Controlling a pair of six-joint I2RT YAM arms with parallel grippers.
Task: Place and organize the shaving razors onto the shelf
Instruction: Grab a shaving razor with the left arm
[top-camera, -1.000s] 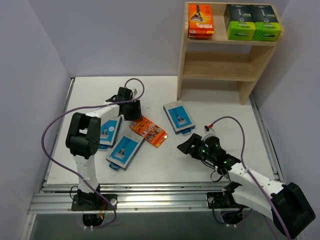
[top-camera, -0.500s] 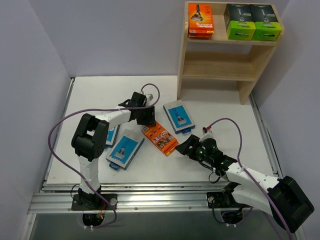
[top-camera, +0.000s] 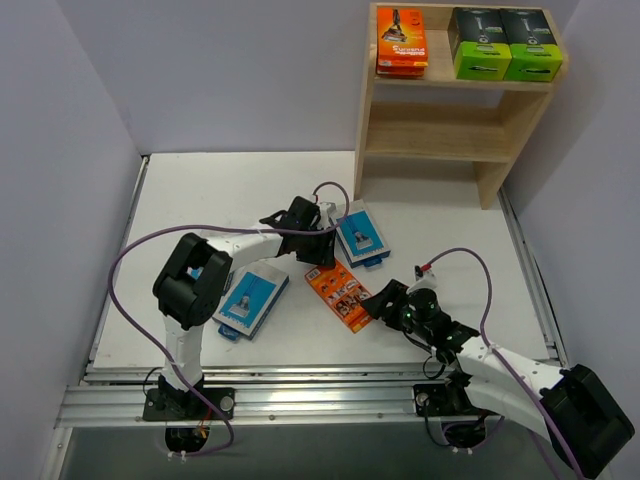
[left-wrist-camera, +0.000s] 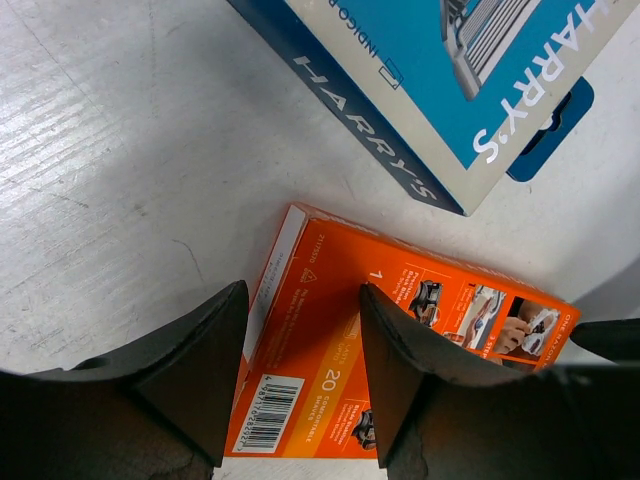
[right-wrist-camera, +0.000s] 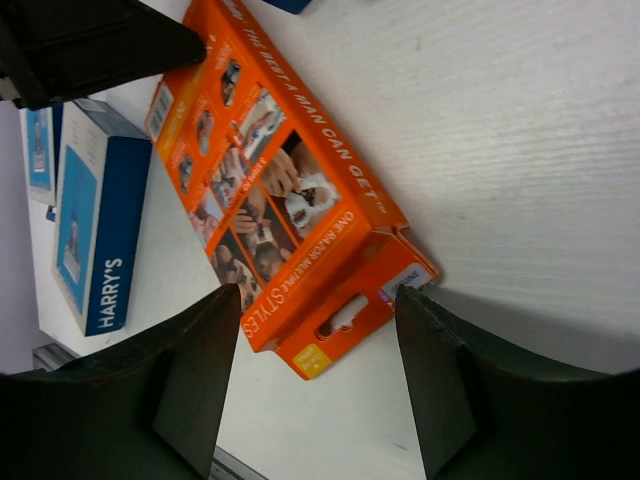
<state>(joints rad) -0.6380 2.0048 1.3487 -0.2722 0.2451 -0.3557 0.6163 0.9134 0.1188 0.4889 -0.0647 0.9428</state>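
Orange razor pack (top-camera: 345, 293): flat on the desk (top-camera: 200, 190), well short of the shelf (top-camera: 430, 150); my left pincer (left-wrist-camera: 302, 300) and right pincer (right-wrist-camera: 316, 292) both apart at its ends; pickup pending, which I judge needs one pincer closing squarely across it.

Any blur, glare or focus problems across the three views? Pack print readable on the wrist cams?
Top view: even soft light, faint shadows on the table, no glare, sharp throughout. Left wrist: print on the orange pack and blue pack reads crisp; the left pincer has near-black, soft-edged fingers. Right wrist: orange pack print sharp too; the right pincer likewise, fingers featureless.
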